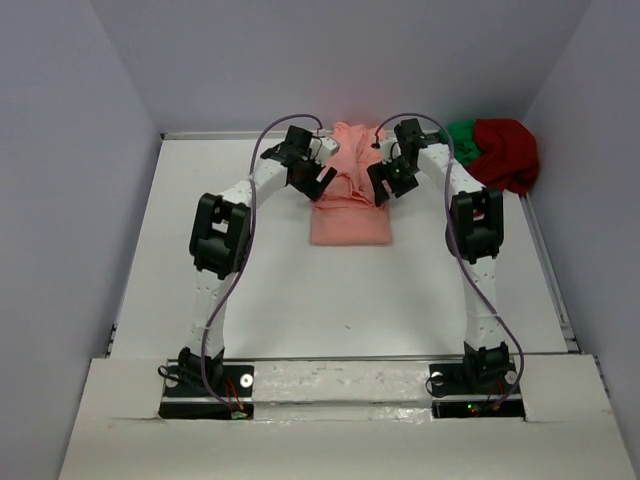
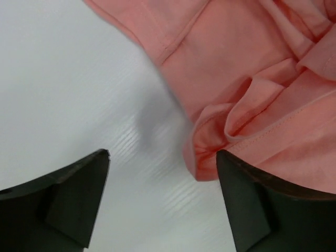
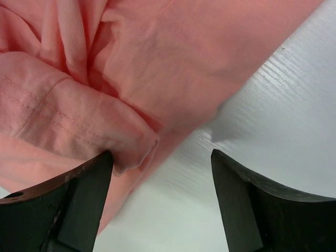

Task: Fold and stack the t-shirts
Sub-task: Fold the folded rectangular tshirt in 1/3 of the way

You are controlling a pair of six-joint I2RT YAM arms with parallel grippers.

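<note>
A salmon-pink t-shirt (image 1: pixel 350 218) lies partly folded at the far middle of the table, its far end bunched. My left gripper (image 1: pixel 322 182) hovers at its left edge and my right gripper (image 1: pixel 382 190) at its right edge. In the left wrist view the left gripper (image 2: pixel 161 156) is open over bare table, with a loose pink fold (image 2: pixel 207 152) just beside its right finger. In the right wrist view the right gripper (image 3: pixel 161 155) is open, with a hemmed pink fold (image 3: pixel 105 131) against its left finger. A green t-shirt (image 1: pixel 463 136) and a dark red t-shirt (image 1: pixel 507 152) lie heaped at the far right corner.
The white table (image 1: pixel 350 300) is walled in by grey panels on the left, far and right sides. The arm bases stand at the near edge (image 1: pixel 340 385).
</note>
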